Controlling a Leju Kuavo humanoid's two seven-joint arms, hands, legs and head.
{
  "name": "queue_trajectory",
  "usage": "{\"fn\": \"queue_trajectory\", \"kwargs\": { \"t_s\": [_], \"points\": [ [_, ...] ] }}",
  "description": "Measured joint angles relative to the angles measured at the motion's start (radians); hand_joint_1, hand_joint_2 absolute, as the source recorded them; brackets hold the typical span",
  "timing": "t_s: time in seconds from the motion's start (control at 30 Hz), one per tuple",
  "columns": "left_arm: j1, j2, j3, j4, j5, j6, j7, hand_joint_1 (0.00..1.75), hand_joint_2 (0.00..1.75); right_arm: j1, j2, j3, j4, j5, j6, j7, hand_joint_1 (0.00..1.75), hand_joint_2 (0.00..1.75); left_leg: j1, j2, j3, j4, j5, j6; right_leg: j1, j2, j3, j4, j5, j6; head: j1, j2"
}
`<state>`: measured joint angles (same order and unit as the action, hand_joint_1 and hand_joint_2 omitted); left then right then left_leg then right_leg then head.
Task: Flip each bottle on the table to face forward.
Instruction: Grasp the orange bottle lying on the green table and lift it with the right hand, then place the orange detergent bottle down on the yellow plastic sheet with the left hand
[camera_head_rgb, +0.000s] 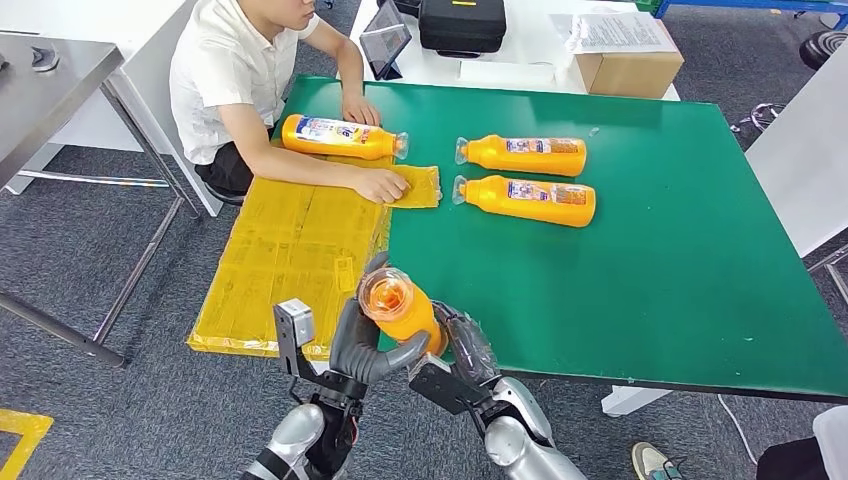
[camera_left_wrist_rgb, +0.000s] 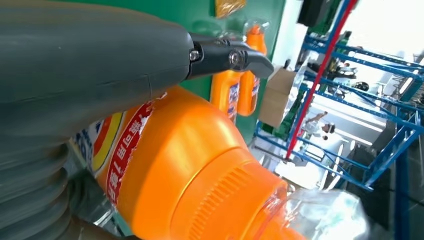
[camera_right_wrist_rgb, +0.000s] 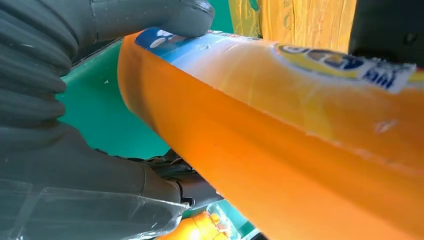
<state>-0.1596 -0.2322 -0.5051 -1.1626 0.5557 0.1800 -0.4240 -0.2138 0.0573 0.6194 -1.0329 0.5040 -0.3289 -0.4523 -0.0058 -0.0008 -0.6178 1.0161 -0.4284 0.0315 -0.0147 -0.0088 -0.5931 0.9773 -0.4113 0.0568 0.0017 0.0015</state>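
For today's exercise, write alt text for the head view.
Both robot hands, left hand and right hand, hold an orange plastic bottle at the green table edge. Beyond, three orange bottles lie flat; a seated person touches one.

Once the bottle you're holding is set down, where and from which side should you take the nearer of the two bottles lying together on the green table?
Probably the nearer bottle is best gripped across its wide labelled body, coming from above on your side. It lies flat, its clear cap pointing toward the person, and the farther bottle lies close behind, so that side is crowded. The body is broader than the narrow neck.
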Motion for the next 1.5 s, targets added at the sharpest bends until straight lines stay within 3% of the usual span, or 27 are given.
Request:
{"fn": "queue_trajectory", "kwargs": {
  "t_s": [0.03, 0.47, 0.67, 0.7, 0.73, 0.83, 0.87, 1.3, 1.5],
  "points": [
    [-0.007, -0.003, -0.002, 0.012, -0.018, 0.016, -0.005, 1.75, 1.75, 0.000, -0.001, 0.001, 0.000, 0.000, -0.002, 0.001, 1.75, 1.75, 0.000, 0.000, 0.000, 0.000, 0.000, 0.000, 0.000, 0.000, 0.000, 0.000, 0.000, 0.000, 0.000, 0.000],
    [-0.044, -0.016, -0.002, 0.080, -0.011, -0.019, 0.012, 1.75, 1.75, 0.003, -0.014, 0.004, -0.009, 0.000, -0.006, 0.013, 1.75, 1.75, 0.000, 0.000, 0.000, 0.000, 0.000, 0.000, 0.000, 0.000, 0.000, 0.000, 0.000, 0.000, 0.000, 0.000],
    [-0.052, -0.016, 0.011, 0.086, 0.053, -0.077, 0.051, 1.75, 1.75, 0.004, -0.015, 0.004, -0.010, -0.005, -0.006, 0.009, 1.74, 1.75, 0.000, 0.000, 0.000, 0.000, 0.000, 0.000, 0.000, 0.000, 0.000, 0.000, 0.000, 0.000, 0.000, 0.000],
    [-0.053, -0.016, 0.014, 0.087, 0.064, -0.085, 0.058, 1.75, 1.75, 0.004, -0.015, 0.004, -0.011, -0.007, -0.005, 0.007, 1.66, 1.75, 0.000, 0.000, 0.000, 0.000, 0.000, 0.000, 0.000, 0.000, 0.000, 0.000, 0.000, 0.000, 0.000, 0.000],
    [-0.054, -0.016, 0.018, 0.087, 0.075, -0.092, 0.066, 1.75, 1.75, 0.005, -0.015, 0.004, -0.011, -0.009, -0.005, 0.005, 1.34, 1.75, 0.000, 0.000, 0.000, 0.000, 0.000, 0.000, 0.000, 0.000, 0.000, 0.000, 0.000, 0.000, 0.000, 0.000],
    [-0.058, -0.016, 0.028, 0.086, 0.102, -0.106, 0.088, 1.75, 1.75, 0.007, -0.015, 0.004, -0.013, -0.013, -0.008, -0.003, 0.12, 1.75, 0.000, 0.000, 0.000, 0.000, 0.000, 0.000, 0.000, 0.000, 0.000, 0.000, 0.000, 0.000, 0.000, 0.000],
    [-0.058, -0.016, 0.031, 0.086, 0.108, -0.106, 0.093, 1.75, 1.75, 0.008, -0.014, 0.004, -0.016, -0.016, -0.011, -0.010, 0.00, 1.75, 0.000, 0.000, 0.000, 0.000, 0.000, 0.000, 0.000, 0.000, 0.000, 0.000, 0.000, 0.000, 0.000, 0.000],
    [-0.064, -0.008, 0.040, 0.076, 0.071, -0.061, 0.076, 1.75, 1.75, 0.022, 0.007, 0.014, -0.066, -0.033, -0.026, -0.059, 0.00, 1.75, 0.000, 0.000, 0.000, 0.000, 0.000, 0.000, 0.000, 0.000, 0.000, 0.000, 0.000, 0.000, 0.000, 0.000],
    [-0.069, 0.005, 0.052, 0.047, 0.085, -0.075, 0.080, 1.75, 1.75, 0.031, 0.005, 0.036, -0.097, 0.025, -0.096, -0.114, 0.00, 1.75, 0.000, 0.000, 0.000, 0.000, 0.000, 0.000, 0.000, 0.000, 0.000, 0.000, 0.000, 0.000, 0.000, 0.000]
  ]
}}
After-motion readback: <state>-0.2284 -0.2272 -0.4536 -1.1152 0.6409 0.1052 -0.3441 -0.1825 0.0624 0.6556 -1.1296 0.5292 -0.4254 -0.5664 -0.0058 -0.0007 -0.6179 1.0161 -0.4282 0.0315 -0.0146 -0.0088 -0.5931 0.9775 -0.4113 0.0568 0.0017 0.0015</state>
